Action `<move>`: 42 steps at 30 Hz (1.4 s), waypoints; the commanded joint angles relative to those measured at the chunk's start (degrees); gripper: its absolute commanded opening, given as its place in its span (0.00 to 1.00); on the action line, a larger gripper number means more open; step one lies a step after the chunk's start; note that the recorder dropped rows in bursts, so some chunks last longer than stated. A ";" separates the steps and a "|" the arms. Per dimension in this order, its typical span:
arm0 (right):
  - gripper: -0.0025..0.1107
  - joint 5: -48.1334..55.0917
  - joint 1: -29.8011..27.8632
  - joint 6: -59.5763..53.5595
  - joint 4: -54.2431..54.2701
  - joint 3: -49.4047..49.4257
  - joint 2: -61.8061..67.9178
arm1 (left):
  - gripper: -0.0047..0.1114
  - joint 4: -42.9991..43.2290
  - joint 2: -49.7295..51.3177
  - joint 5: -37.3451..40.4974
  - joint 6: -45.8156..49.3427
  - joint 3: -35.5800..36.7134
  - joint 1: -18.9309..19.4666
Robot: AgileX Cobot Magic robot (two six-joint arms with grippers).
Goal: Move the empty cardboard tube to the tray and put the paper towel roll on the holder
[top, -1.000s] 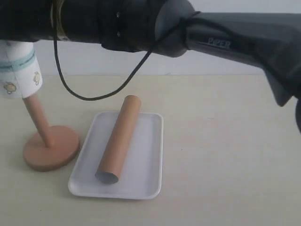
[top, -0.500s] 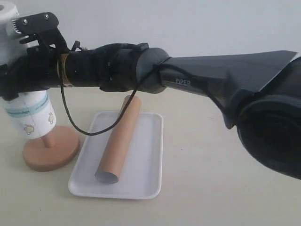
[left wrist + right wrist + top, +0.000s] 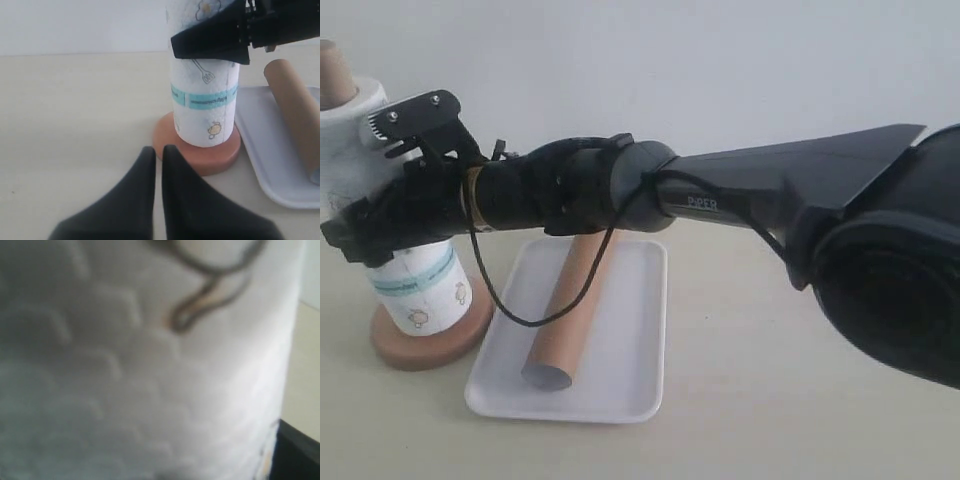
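Observation:
The paper towel roll (image 3: 420,290) stands upright on the holder's round base (image 3: 420,345), and the pole top (image 3: 332,75) pokes out above it. My right gripper (image 3: 375,180) reaches across from the right and is shut on the roll's upper part. White embossed paper (image 3: 150,380) fills the right wrist view. The empty cardboard tube (image 3: 570,310) lies lengthwise in the white tray (image 3: 630,350). My left gripper (image 3: 157,149) hovers shut and empty just short of the base (image 3: 200,160), facing the roll (image 3: 202,110), with the tube (image 3: 295,110) and tray (image 3: 270,150) beside it.
The right arm's black body and a hanging cable (image 3: 510,310) stretch over the tray's far end. The beige tabletop (image 3: 800,400) runs bare to the right of the tray. A plain pale wall (image 3: 670,70) closes the back.
The right gripper has carried the roll downward along the pole, from up near its top to resting on the base. The pole's tip now shows above the roll. Tube and tray have not moved.

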 commanded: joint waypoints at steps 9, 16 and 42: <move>0.75 0.19 0.09 -1.82 1.36 1.33 -0.79 | 0.08 -0.18 -0.17 -0.45 0.16 -0.03 0.13; 0.95 0.54 0.09 1.56 0.18 1.33 -2.32 | 0.08 -0.18 -0.17 -0.45 0.16 -0.03 0.13; 0.78 -10.83 -2.89 34.81 -22.88 1.95 -41.80 | 0.08 -0.18 -0.17 -0.45 0.16 -0.03 0.13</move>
